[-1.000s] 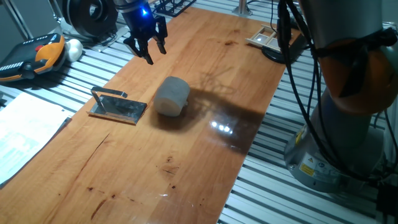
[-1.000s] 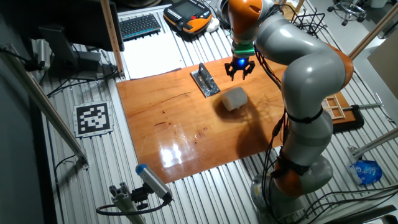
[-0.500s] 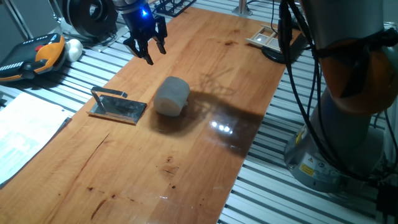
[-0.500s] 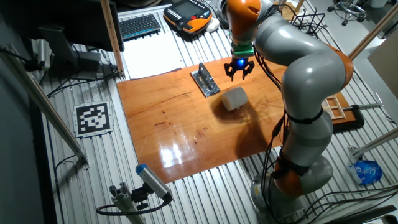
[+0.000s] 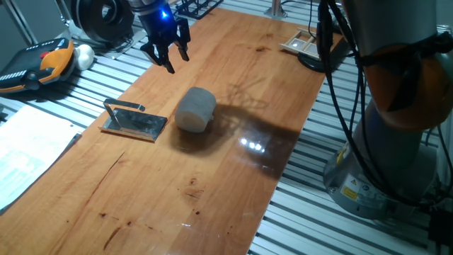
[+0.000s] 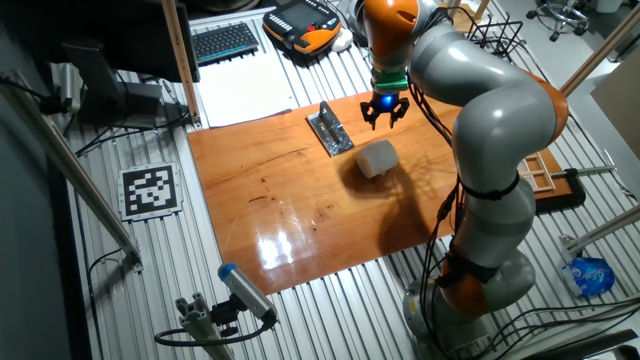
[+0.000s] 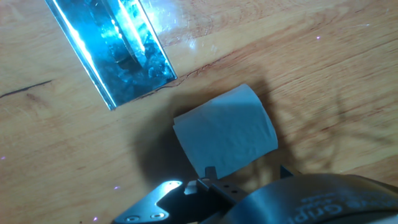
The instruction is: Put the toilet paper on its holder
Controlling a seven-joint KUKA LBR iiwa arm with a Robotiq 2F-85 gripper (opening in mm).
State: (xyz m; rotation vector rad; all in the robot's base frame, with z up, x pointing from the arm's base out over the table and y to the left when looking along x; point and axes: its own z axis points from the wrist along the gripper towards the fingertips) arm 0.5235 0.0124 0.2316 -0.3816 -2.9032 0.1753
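Observation:
The toilet paper point(image 5: 195, 108) is a pale grey-white roll that lies on its side in the middle of the wooden table point(image 5: 233, 177). It also shows in the other fixed view point(image 6: 376, 158) and in the hand view point(image 7: 227, 130). The holder point(image 5: 134, 122), a shiny metal plate with a raised bar, lies flat just left of the roll, apart from it. It shows in the other fixed view point(image 6: 330, 130) and in the hand view point(image 7: 112, 46). My gripper point(image 5: 168, 55) hangs above the table's far part, beyond the roll, with the fingers spread and nothing between them. It also shows in the other fixed view point(image 6: 383, 113).
An orange and black pendant point(image 5: 39, 65) and a small white ball point(image 5: 84, 55) lie off the table at the far left. White paper sheets point(image 5: 28, 152) lie to the left. A pale wooden framed tray point(image 5: 301, 42) sits at the table's far right corner. The robot base point(image 5: 386, 156) stands to the right.

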